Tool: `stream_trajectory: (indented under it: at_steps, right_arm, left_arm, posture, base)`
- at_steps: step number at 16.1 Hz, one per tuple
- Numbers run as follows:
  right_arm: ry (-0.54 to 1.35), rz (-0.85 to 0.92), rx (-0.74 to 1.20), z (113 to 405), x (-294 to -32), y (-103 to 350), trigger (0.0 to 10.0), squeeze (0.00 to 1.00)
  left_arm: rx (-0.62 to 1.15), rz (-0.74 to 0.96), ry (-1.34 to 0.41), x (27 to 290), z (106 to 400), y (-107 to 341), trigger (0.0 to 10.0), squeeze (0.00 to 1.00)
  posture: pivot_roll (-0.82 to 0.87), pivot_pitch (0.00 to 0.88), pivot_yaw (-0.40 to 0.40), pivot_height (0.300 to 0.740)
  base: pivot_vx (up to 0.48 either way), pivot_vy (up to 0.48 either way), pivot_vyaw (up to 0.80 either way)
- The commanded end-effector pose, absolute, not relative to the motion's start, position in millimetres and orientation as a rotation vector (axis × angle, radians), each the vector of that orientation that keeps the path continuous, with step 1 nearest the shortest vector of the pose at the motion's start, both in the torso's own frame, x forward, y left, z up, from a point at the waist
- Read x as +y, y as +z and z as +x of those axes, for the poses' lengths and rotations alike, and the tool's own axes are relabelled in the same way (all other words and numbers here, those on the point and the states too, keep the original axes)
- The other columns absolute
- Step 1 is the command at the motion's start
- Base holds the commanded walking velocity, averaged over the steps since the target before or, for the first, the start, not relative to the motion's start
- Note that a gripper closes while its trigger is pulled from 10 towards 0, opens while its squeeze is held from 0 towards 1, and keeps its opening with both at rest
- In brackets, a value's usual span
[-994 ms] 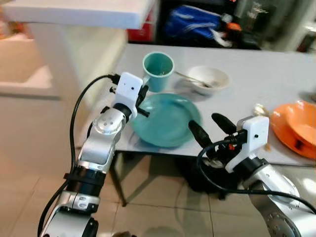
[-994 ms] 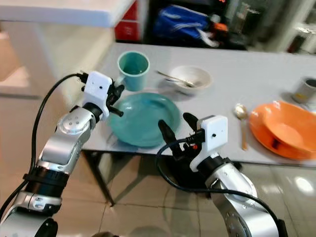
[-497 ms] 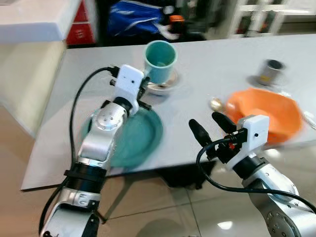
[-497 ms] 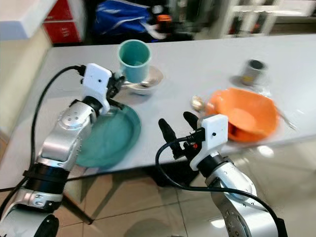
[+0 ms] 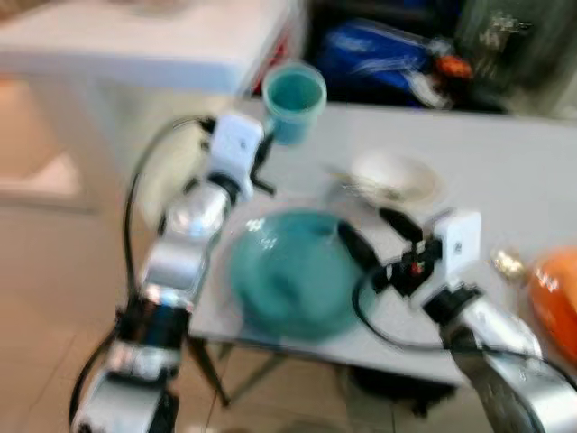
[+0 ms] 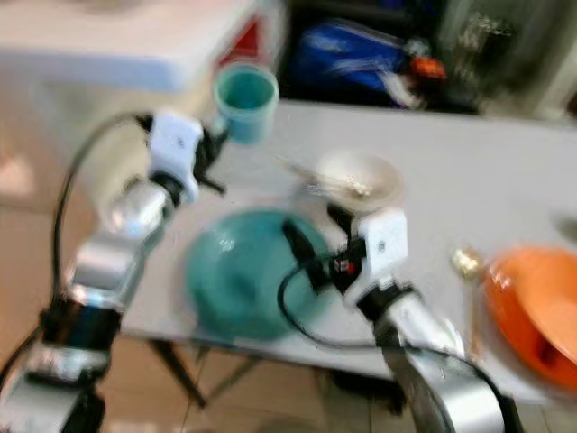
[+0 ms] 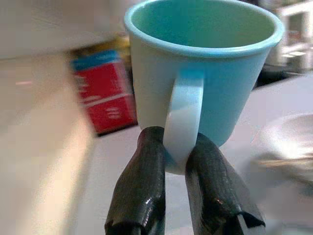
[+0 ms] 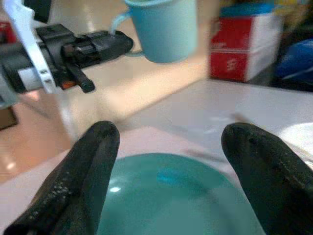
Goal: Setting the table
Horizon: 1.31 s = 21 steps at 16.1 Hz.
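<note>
A teal cup [image 5: 293, 99] hangs in the air above the table's far left corner, upright. My left gripper [image 5: 265, 153] is shut on its handle; the two black fingers [image 7: 146, 166] pinch the handle's lower end below the cup [image 7: 205, 68]. A teal plate [image 5: 288, 275] lies near the front edge of the grey table [image 5: 505, 171]. My right gripper [image 5: 377, 234] is open just above the plate's right side, the plate [image 8: 166, 200] showing between its spread fingers [image 8: 83, 181]. All head views are blurred.
A white bowl [image 5: 395, 176] with a spoon sits behind the plate. An orange plate [image 5: 559, 302] lies at the right edge, a small shiny spoon [image 5: 507, 263] beside it. A white counter [image 5: 135, 45] stands to the left, a blue bag [image 5: 388, 50] and red box [image 7: 105, 95] beyond.
The view has swung about and blurred. My left gripper still holds the cup, now higher above the plate. My right gripper has come from before the table's edge to over the teal plate.
</note>
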State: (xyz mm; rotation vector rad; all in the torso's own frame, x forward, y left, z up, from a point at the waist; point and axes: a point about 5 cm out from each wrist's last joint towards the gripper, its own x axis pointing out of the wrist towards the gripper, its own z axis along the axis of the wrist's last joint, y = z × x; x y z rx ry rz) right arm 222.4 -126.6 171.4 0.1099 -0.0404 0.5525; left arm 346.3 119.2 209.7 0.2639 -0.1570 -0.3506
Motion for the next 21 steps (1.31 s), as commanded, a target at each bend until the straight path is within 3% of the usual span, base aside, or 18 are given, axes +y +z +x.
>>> stream_trajectory:
  at_steps: [1, 12, 21]
  right_arm:
    - [0.549, 0.113, -0.039, 220.9, -128.3, 171.9, 10.0, 0.00]
    - [0.523, 0.115, -0.029, 220.0, -131.3, 171.1, 10.0, 0.00]
    - [0.670, 0.041, 0.179, 198.5, -124.2, 150.6, 10.0, 0.00]
  left_arm:
    - [-0.115, 0.278, -0.366, 119.1, 345.5, 201.1, 10.0, 0.00]
    - [-0.069, 0.286, -0.402, 115.0, 346.1, 190.3, 10.0, 0.00]
    - [0.075, 0.307, -0.444, 117.4, 385.0, 163.8, 10.0, 0.00]
  posture:
    - [-0.01, 0.000, 0.000, 0.740]
    - [-0.02, 0.000, 0.010, 0.740]
    - [-0.08, 0.015, 0.027, 0.740]
  base:
    - [0.000, 0.000, 0.00]
    - [0.000, 0.000, 0.00]
    - [0.000, 0.000, 0.00]
